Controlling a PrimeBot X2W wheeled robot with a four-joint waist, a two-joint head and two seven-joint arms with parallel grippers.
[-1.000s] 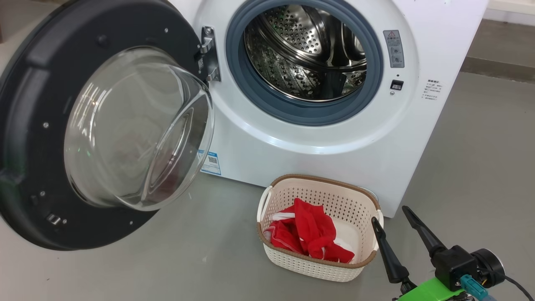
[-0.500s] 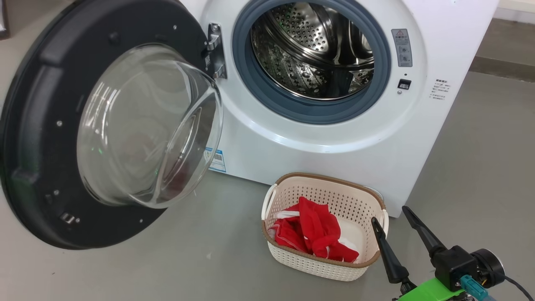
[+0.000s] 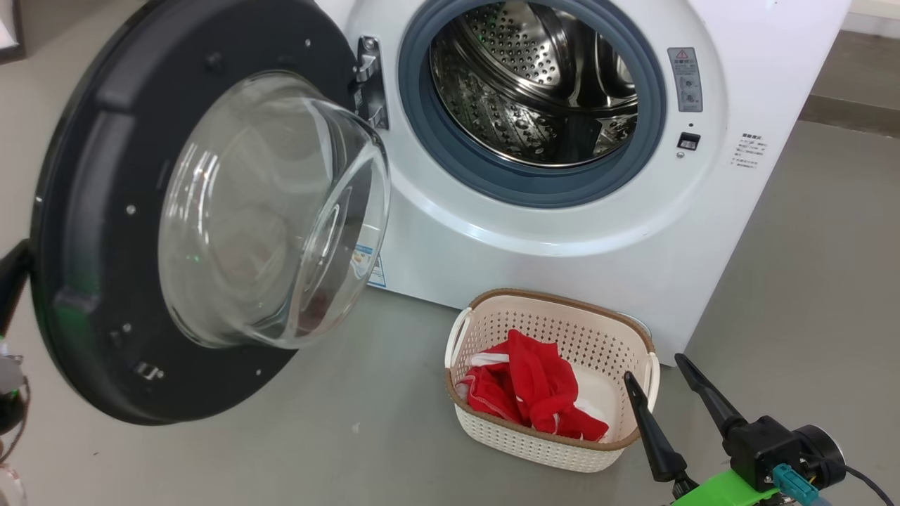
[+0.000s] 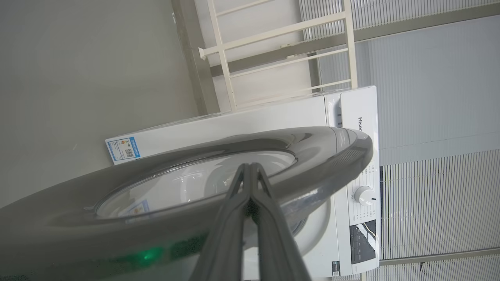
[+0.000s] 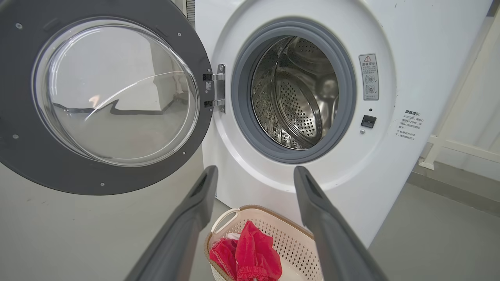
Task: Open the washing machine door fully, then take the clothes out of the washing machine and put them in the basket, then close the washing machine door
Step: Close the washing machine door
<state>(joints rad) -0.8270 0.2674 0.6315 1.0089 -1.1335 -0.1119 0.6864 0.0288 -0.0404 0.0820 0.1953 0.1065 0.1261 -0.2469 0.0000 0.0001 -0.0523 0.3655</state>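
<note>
Two steps done. Confirm clothes (image 3: pixel 534 383) in basket (image 3: pixel 562 450) and drum (image 3: pixel 534 91) bare. Proceed to closing washing machine door (image 3: pixel 91 232): push outer face toward porthole until latched. Note left gripper (image 4: pixel 250 171) pinched shut, tips at door's outer face. Note right gripper (image 3: pixel 653 367) splayed wide, empty, just beside basket.

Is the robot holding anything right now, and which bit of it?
Nothing is held. The left gripper is shut empty, tips at the outer rim of the washing machine door; the right gripper is open and empty.
</note>
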